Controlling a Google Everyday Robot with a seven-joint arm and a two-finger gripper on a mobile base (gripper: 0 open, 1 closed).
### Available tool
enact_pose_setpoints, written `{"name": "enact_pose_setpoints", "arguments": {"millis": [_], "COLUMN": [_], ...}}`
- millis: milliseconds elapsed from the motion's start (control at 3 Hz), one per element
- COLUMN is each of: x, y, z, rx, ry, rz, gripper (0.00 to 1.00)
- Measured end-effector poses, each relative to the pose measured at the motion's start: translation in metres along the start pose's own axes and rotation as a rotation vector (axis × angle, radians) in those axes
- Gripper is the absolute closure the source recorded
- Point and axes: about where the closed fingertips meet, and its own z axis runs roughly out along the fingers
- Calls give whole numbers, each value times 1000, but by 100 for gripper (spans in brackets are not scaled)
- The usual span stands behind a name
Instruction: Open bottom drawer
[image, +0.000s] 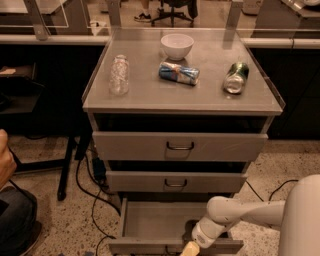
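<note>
In the camera view we see a grey metal cabinet (150, 97) with three drawers. The bottom drawer (150, 220) is the lowest one, just above the speckled floor (45, 225). It is pulled out toward us, well past the two drawers above it, so we look down into its plain grey tray. The tray has low side walls and a flat bottom. Its front is a thin grey strip at the very bottom edge of the view, and we cannot make out its handle there.

The gripper (190, 248) (the robot's claw) is low down, right at the front strip of the bottom drawer, a little right of the middle. Only a small tan bit of it shows, so we cannot tell if the claw is apart or together, or if it holds anything. The white arm (250, 212) comes in from the right and bends down over the front right part of the open tray.

Above the bottom drawer is the middle drawer (135, 182) with a small dark loop handle (176, 184). Above that is the top drawer (130, 146), which has the tallest front and a wider handle (180, 146).

On the cabinet top we see a white bowl (177, 46) at the back, a clear bottle (119, 75) on the left, a blue can (179, 73) lying on its side in the middle, and a green can (236, 77) lying on the right. Dark cables (92, 210) lie on the floor left of the cabinet.
</note>
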Motion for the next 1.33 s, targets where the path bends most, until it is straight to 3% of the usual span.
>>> {"name": "enact_pose_setpoints", "arguments": {"millis": [333, 1000, 1333], "x": [15, 20, 16], "y": [-9, -13, -30], "z": [-13, -2, 12], "rx": [49, 33, 53], "ry": [36, 49, 40], "rz": [28, 31, 33], "gripper": [0, 0, 0]}}
